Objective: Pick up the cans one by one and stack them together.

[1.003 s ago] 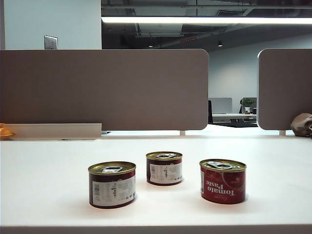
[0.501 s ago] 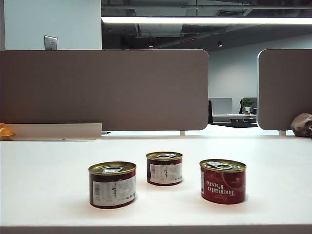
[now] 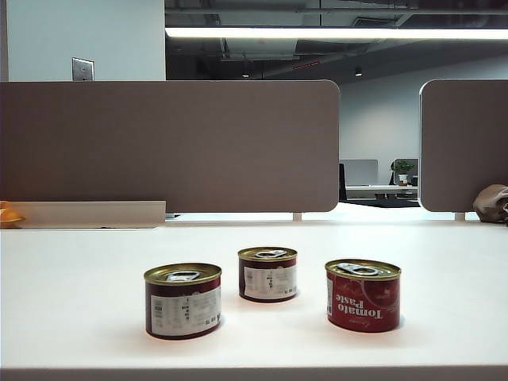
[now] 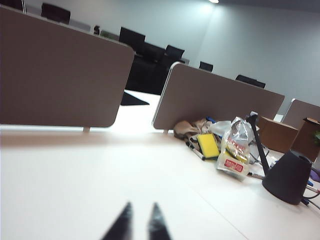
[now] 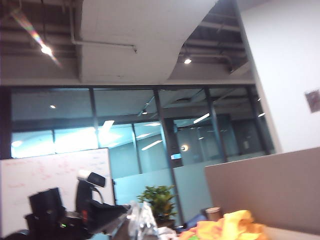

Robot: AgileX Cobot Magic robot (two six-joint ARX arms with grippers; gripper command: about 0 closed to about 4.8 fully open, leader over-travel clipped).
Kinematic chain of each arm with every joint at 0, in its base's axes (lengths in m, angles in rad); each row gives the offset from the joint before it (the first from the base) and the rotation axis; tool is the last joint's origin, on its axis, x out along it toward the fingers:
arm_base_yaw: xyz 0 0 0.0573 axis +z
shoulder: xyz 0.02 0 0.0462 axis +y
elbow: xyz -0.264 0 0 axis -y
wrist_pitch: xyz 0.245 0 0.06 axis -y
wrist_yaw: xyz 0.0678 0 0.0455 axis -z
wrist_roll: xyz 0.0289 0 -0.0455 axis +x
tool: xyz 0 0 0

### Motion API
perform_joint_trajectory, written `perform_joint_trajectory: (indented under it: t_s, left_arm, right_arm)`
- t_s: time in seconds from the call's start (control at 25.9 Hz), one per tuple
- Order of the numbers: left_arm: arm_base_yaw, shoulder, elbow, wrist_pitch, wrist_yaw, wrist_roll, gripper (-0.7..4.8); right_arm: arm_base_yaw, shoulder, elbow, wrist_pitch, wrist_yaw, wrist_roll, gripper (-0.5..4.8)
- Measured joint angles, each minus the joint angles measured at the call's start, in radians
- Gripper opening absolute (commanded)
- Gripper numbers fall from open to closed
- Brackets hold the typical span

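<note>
the left end effector [image 4: 139, 222] shows in the left wrist view as two dark fingertips with a narrow gap between them, holding nothing, high over bare white worktop [image 4: 75, 185] and aimed toward a beige divider panel [image 4: 60, 75] and a clutter of desk items far off. the right end effector shows blurred at the bottom of its own wrist view, which looks up at ceiling, glass walls and a potted plant [image 5: 159, 197]; it reads as fully closed, and it holds nothing. neither arm appears in the exterior view

in the exterior view three cans stand upright and apart on the worktop: the left can [image 3: 182, 300] nearest the camera with its white text panel showing, the middle can [image 3: 268, 274] further back, and the right can [image 3: 363, 294] showing its red tomato paste label

judgement: the cans look rigid, fairly heavy for their size, with smooth slippery labels. they are best gripped across the cylindrical side wall at mid height, with fingers clear of the gold lid and pull tab so the rims can seat flat when stacked. stacking has not begun
</note>
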Motion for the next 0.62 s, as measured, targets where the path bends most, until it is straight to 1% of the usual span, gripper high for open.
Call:
perform_joint_trajectory:
  t_s: [0.15,0.23,0.27,0.31,0.35,0.39,0.46,0.58,0.62]
  left_arm:
    - [0.0,0.0,0.0,-0.019,0.025,-0.003,0.4]
    - [0.0,0.0,0.0,-0.02,0.048,-0.004,0.37]
    - [0.0,0.0,0.0,-0.02,0.055,-0.004,0.23]
    - [0.0,0.0,0.0,-0.02,0.064,-0.005,0.17]
    - [0.0,0.0,0.0,-0.02,0.076,-0.005,0.14]
    - [0.0,0.0,0.0,-0.02,0.086,-0.005,-0.06]
    - [0.0,0.0,0.0,-0.027,0.093,-0.005,-0.06]
    - [0.0,-0.001,0.009,-0.116,0.092,0.002,-0.06]
    - [0.0,0.0,0.018,-0.143,0.089,0.016,-0.06]
  right_arm:
    - [0.0,0.0,0.0,-0.007,-0.048,0.061,0.0]
    - [0.0,-0.002,0.0,-0.113,-0.055,0.171,-0.01]
    - [0.0,-0.001,0.0,-0.248,-0.089,0.238,-0.02]
    - [0.0,0.003,0.0,-0.305,-0.124,0.25,-0.02]
    - [-0.002,0.003,0.0,-0.348,-0.173,0.252,-0.03]
    - [-0.002,0.003,0.0,-0.351,-0.19,0.252,-0.05]
    - [-0.004,0.002,0.002,-0.346,-0.199,0.248,-0.05]
    - [-0.039,0.002,0.071,-0.463,-0.211,0.154,-0.05]
    - [-0.053,0.002,0.102,-0.518,-0.219,0.111,-0.05]
